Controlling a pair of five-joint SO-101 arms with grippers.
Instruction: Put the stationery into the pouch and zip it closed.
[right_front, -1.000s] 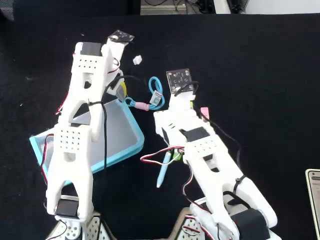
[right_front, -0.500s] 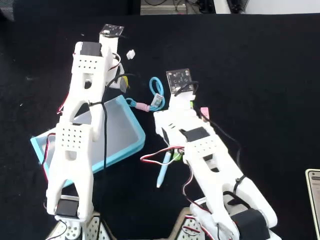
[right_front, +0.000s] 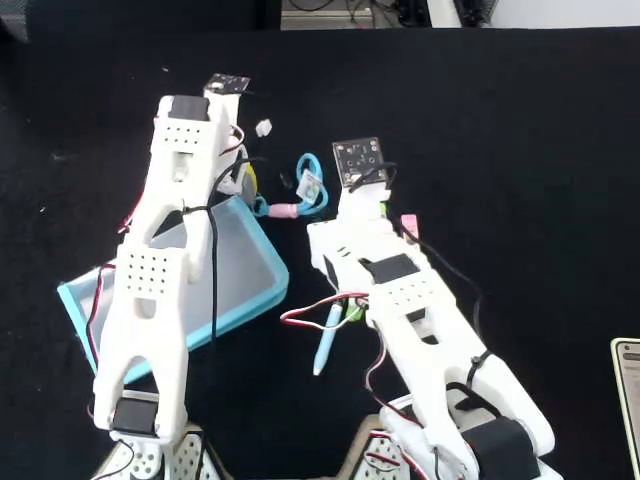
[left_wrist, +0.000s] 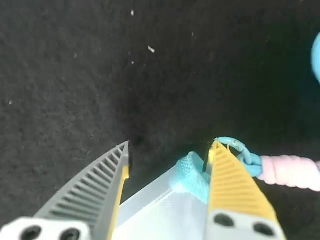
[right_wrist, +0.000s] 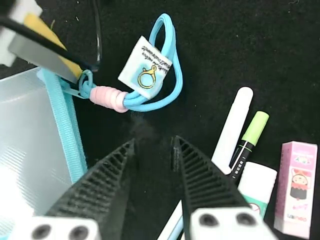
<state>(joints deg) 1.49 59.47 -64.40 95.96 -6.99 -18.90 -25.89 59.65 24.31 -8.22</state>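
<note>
The pouch (right_front: 248, 255) lies flat on the black table (right_front: 520, 150), partly beneath the left arm. The left gripper (left_wrist: 167, 160) stands partly open over the pouch's zip-end corner. That blue corner lies between the jaws, against the yellow-faced finger (left_wrist: 227, 175), and we see nothing clamped. The zip pull ring (left_wrist: 232, 146) and its pink bead (left_wrist: 290, 172) sit just beside that finger. A blue strap (right_wrist: 177, 80) carrying a white tag (right_wrist: 146, 67) extends from the bead. The right gripper (right_wrist: 152, 150) hovers above the table near the strap, with its jaws narrowly apart and holding nothing. A white pen (right_wrist: 232, 130), a green highlighter (right_wrist: 251, 137), a white stick (right_wrist: 259, 184) and a pink box (right_wrist: 297, 187) lie outside the pouch, beside the right gripper.
</note>
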